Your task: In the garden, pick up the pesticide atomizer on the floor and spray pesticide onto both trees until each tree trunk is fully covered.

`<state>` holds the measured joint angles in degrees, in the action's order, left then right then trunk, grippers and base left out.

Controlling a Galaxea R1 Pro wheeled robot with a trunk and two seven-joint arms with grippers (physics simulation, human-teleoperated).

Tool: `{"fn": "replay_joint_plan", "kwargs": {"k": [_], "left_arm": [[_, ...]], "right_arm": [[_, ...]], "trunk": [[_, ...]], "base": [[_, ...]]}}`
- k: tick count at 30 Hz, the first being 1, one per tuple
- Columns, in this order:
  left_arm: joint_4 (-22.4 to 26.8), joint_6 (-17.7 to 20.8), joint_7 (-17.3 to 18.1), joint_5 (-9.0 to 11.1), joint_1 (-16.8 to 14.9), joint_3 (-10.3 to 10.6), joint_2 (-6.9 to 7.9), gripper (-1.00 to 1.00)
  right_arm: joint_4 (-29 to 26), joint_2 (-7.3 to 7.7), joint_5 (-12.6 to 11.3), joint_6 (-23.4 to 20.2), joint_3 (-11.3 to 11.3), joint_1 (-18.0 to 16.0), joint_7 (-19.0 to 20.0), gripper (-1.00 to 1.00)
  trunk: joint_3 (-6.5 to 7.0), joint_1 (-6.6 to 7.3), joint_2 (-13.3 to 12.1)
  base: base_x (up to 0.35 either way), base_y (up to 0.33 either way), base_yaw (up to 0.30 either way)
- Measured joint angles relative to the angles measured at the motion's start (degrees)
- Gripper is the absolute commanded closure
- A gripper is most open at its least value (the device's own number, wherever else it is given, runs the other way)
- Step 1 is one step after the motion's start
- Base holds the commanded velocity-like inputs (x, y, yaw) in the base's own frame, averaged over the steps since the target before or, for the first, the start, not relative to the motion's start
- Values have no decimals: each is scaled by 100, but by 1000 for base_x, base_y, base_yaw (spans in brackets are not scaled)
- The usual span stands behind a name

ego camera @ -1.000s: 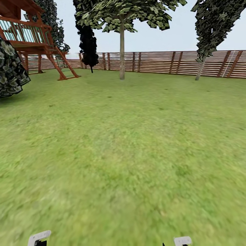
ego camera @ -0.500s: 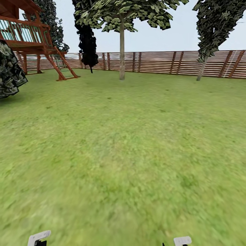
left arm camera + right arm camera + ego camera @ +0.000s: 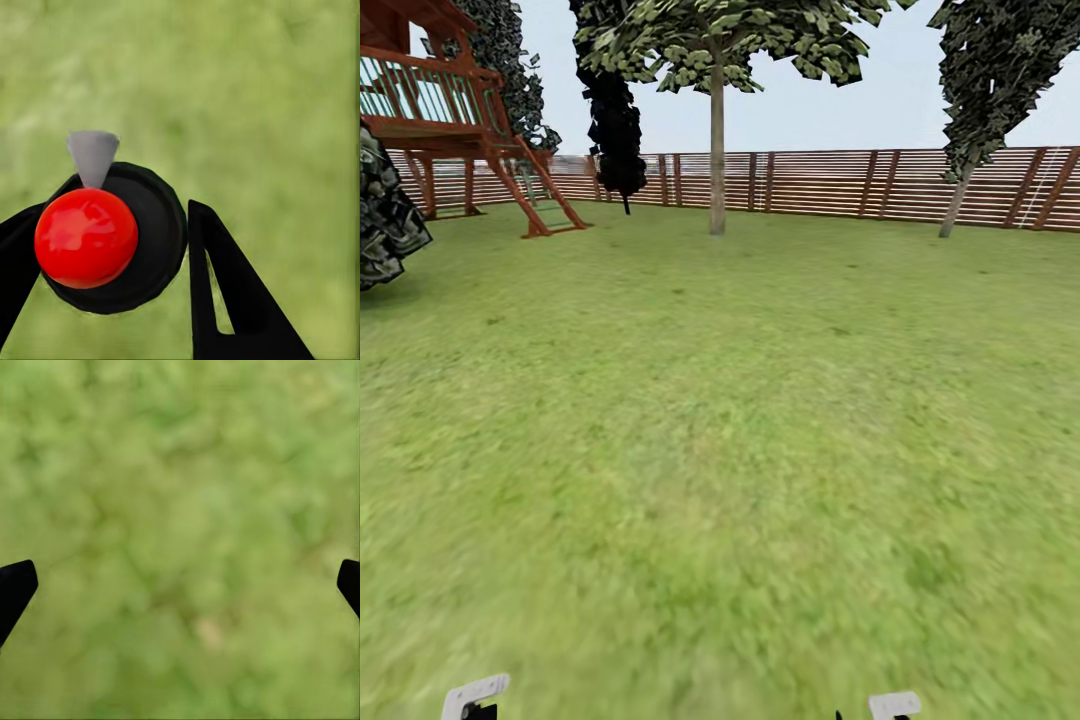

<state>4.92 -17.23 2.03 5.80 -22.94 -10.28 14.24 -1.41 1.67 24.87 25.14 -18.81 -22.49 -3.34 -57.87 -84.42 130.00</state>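
In the left wrist view my left gripper [image 3: 112, 240] is shut on the pesticide atomizer [image 3: 86, 236], a black round body with a glossy red ball on top and a grey cone nozzle [image 3: 93, 156]. Lawn lies below it. My right gripper [image 3: 180, 585] is open over bare grass, with only its two black fingertips [image 3: 15, 589] at the picture's edges. Far ahead in the head view a tree [image 3: 717, 40] rises on a straight pale trunk [image 3: 717, 160] in front of the fence. No pesticide specks show on that trunk at this distance.
A brown slatted fence [image 3: 820, 183] closes the far side of the lawn [image 3: 720, 430]. A red wooden playhouse [image 3: 450, 110] stands far left, with a dark bush [image 3: 385, 220] nearer. A narrow dark tree [image 3: 615, 120] and a thin leaning tree [image 3: 960, 195] flank the pale trunk.
The whole head view has crept forward: the bush slid toward the left edge and the right tree toward the right. Both arms hold their places in the picture.
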Motion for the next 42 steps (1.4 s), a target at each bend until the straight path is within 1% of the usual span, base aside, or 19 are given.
{"fn": "replay_joint_plan", "kwargs": {"k": [42], "left_arm": [[0, 0, 1, 0, 0, -8, 9, 100]], "right_arm": [[0, 0, 0, 0, 0, 1, 0, -100]], "trunk": [[0, 0, 0]], "base": [[340, 0, 0]]}}
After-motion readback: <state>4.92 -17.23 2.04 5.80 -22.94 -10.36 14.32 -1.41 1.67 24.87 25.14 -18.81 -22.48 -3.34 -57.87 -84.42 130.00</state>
